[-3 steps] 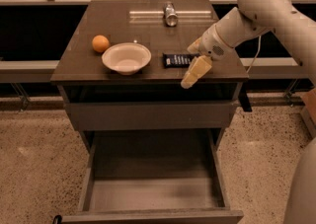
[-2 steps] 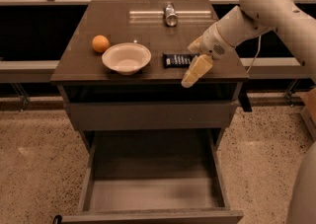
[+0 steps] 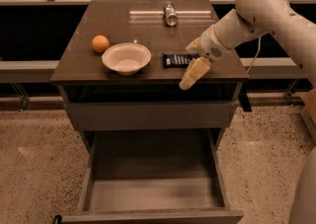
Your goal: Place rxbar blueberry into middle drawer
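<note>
The rxbar blueberry, a flat dark navy bar, lies on the dark cabinet top, right of a white bowl. My gripper is at the bar's right end, low over the top. Its cream fingers are open, one in front of the bar and one behind it, so the bar's end lies between them. The middle drawer is pulled out below, a grey box with a bare floor and low side walls.
A white bowl and an orange sit on the left of the top. A silver can lies at the back. A shut drawer front is above the open drawer. My arm comes in from the right.
</note>
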`<move>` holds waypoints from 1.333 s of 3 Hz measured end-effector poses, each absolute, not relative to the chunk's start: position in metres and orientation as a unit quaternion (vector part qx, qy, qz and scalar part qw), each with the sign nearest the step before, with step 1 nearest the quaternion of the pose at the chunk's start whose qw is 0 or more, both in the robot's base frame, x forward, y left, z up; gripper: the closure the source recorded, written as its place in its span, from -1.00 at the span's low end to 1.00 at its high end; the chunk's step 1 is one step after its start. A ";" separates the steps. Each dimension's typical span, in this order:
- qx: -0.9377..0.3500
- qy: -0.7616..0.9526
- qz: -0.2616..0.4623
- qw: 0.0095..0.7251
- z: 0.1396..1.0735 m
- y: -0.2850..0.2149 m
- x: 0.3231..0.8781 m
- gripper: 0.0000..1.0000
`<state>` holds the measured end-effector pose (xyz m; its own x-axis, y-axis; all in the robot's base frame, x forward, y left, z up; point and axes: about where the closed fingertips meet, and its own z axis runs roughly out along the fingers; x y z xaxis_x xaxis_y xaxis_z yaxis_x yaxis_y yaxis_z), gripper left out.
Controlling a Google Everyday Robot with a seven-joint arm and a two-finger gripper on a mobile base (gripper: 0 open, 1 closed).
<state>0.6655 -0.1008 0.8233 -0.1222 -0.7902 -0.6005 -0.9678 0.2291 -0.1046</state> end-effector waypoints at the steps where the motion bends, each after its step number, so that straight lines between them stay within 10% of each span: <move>1: -0.611 0.724 0.156 0.279 0.821 -0.094 0.666 -0.69; 4: -0.645 0.700 0.164 0.260 0.816 -0.079 0.661 -0.30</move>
